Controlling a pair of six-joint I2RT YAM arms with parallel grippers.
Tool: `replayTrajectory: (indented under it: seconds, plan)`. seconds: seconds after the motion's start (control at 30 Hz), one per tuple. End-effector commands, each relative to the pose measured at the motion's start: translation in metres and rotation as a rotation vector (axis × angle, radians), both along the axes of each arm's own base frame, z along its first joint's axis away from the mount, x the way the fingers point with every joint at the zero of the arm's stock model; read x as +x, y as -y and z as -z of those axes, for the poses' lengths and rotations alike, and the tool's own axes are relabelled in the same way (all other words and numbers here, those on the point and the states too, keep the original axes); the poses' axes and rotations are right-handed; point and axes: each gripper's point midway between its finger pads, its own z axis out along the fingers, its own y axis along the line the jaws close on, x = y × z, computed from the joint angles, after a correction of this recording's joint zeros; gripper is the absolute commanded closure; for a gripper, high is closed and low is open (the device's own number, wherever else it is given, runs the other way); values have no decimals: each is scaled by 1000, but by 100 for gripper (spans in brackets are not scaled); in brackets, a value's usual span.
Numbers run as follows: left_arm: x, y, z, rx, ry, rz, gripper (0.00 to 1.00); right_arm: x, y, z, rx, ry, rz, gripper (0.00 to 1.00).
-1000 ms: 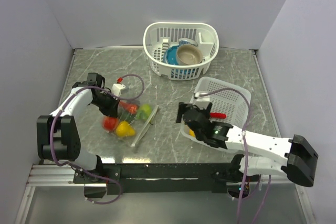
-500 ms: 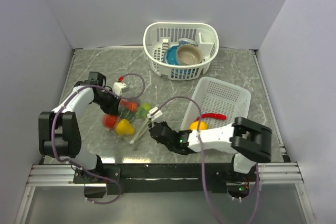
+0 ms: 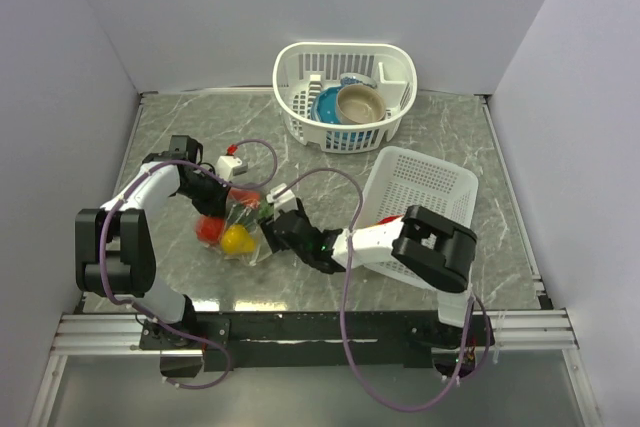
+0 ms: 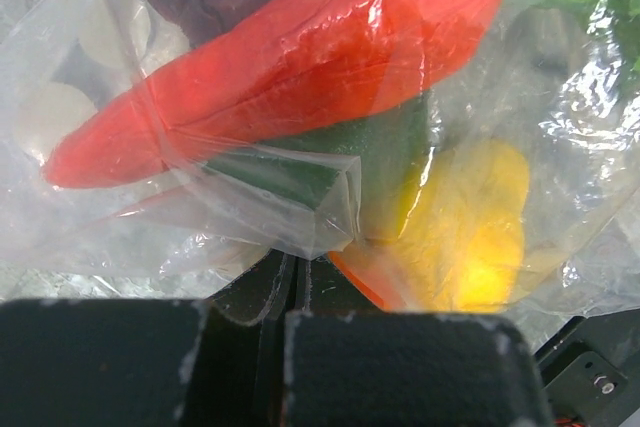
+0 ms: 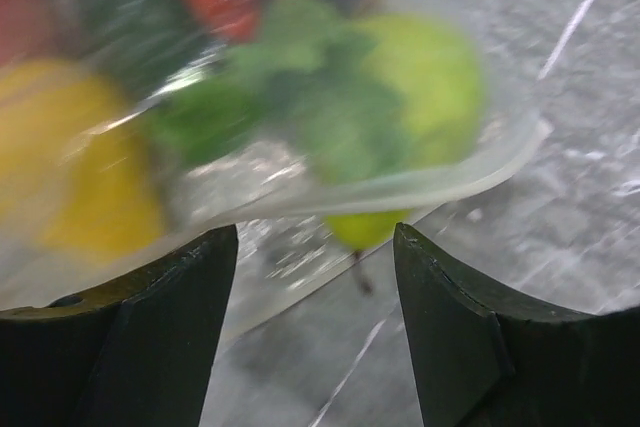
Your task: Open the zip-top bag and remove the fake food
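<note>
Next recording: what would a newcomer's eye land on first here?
The bright fake food inside the clear zip-top bag, left of centre on the table, stands out first. The left gripper pinches the bag's far-left end, and the right gripper stands open at its opposite edge.

The zip-top bag (image 3: pixel 238 230) is hemmed in on both sides. The left pincer (image 3: pixel 220 199) is clamped on its far edge, and the right pincer (image 3: pixel 270 234) sits at its right edge with jaws apart. The right arm (image 3: pixel 370 242) lies across the front middle of the counter (image 3: pixel 180 127), its purple cable (image 3: pixel 345 197) arching over. The oval basket (image 3: pixel 395 122) takes the back centre and the lattice tray (image 3: pixel 425 182) the right side. Open passage shows at the back-left and back-right corners — walls (image 3: pixel 300 7) bound three sides.
</note>
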Motion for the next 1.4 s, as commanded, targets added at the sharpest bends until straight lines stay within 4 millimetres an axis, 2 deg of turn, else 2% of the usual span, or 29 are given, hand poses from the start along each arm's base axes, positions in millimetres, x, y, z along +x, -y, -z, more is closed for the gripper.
replayTrajectory:
  seconds: [0.0, 0.1, 0.3, 0.43, 0.53, 0.57, 0.63, 0.67, 0.73, 0.83, 0.87, 0.93, 0.97, 1.13, 1.23, 1.3, 1.33, 1.37]
  plan:
    - [-8, -11, 12, 62, -29, 27, 99, 27, -11, -13, 59, 39, 18, 28]
    - [-9, -10, 11, 63, -30, 30, 99, 32, -16, -5, 42, 38, 5, 28]
    - [-10, -10, 9, 57, -34, 34, 99, 35, -39, -8, 58, 38, -30, 28]
    - [-11, -9, 7, 55, -36, 37, 99, 34, -43, -5, 60, 19, -18, 31]
    - [-11, -9, 5, 54, -31, 39, 99, 31, -36, 4, 58, -5, -3, 37]
    - [-12, -8, 4, 50, -29, 42, 99, 30, -34, 8, 52, -13, -1, 45]
    - [-12, -8, 3, 48, -24, 41, 99, 25, -25, 12, 50, -29, 13, 54]
    - [-12, -8, 2, 49, -21, 39, 99, 20, -18, 11, 52, -34, 13, 61]
    - [-12, -8, 3, 47, -21, 37, 99, 15, -9, 5, 71, -40, 34, 68]
    - [-8, -8, 3, 50, -13, 28, 99, -1, 7, -16, 106, -41, 33, 71]
    - [-8, -8, 3, 51, -12, 25, 99, -8, 18, -29, 116, -34, 34, 72]
    - [-5, -9, 2, 53, -6, 14, 99, -23, 24, -43, 135, -41, 4, 77]
    - [-5, -9, 3, 52, -7, 11, 99, -33, 32, -56, 155, -51, -19, 78]
    - [-1, -8, -2, 47, 6, 4, 99, -55, 66, -89, 197, -75, -34, 78]
    - [-1, -5, -6, 30, 13, 5, 99, -57, 101, -108, 215, -47, 48, 77]
    - [-2, -4, -9, 22, 12, 5, 99, -53, 131, -119, 232, -27, 165, 77]
    - [-2, -1, -11, 6, 13, 11, 99, -39, 159, -125, 224, 37, 320, 77]
    - [-3, 0, -13, 3, 11, 9, 99, -38, 187, -124, 188, 53, 415, 76]
